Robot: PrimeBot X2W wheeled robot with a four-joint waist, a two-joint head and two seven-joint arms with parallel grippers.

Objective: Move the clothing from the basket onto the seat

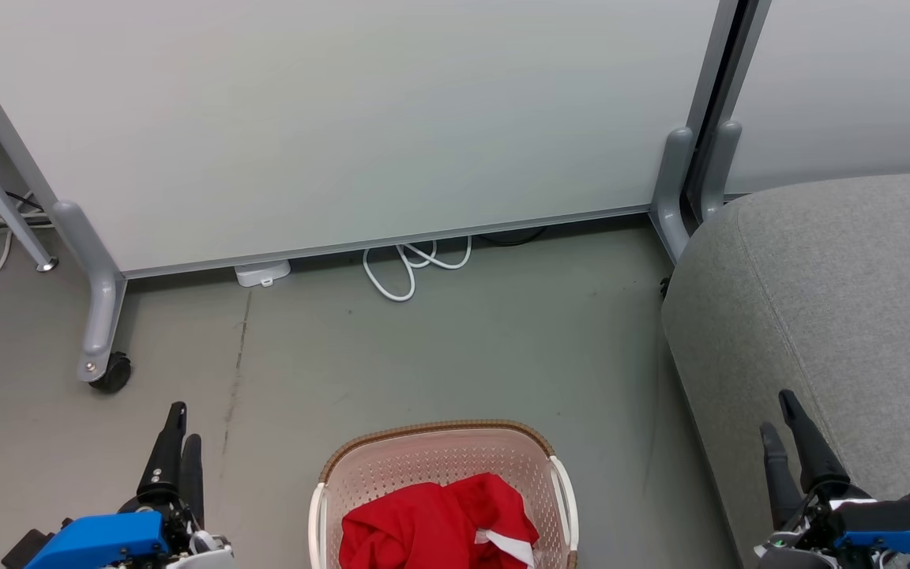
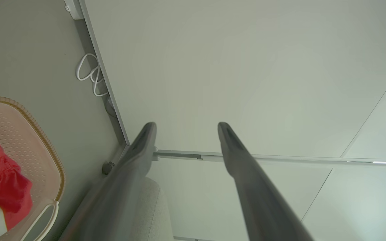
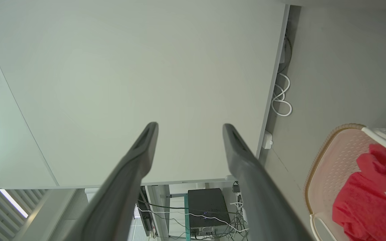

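Observation:
Red clothing (image 1: 435, 521) with white trim lies bunched in the cream perforated basket (image 1: 423, 454), which stands on the floor at the bottom centre of the head view. The grey seat (image 1: 834, 300) fills the right side. My left gripper (image 1: 182, 431) hovers left of the basket, open and empty. My right gripper (image 1: 779, 415) is over the seat's front edge, right of the basket, open and empty. In the left wrist view, the left gripper (image 2: 186, 126) points at the white panel, with the basket (image 2: 50, 140) and clothing (image 2: 2, 184) at left. The right wrist view shows the right gripper (image 3: 189, 129), basket (image 3: 327, 157) and clothing (image 3: 370, 201).
A white partition panel (image 1: 344, 118) on grey wheeled legs (image 1: 99, 316) stands behind the basket. A white cable loop (image 1: 411, 265) and a small white box (image 1: 263, 273) lie at its foot. Grey floor (image 1: 463, 348) stretches between panel and basket.

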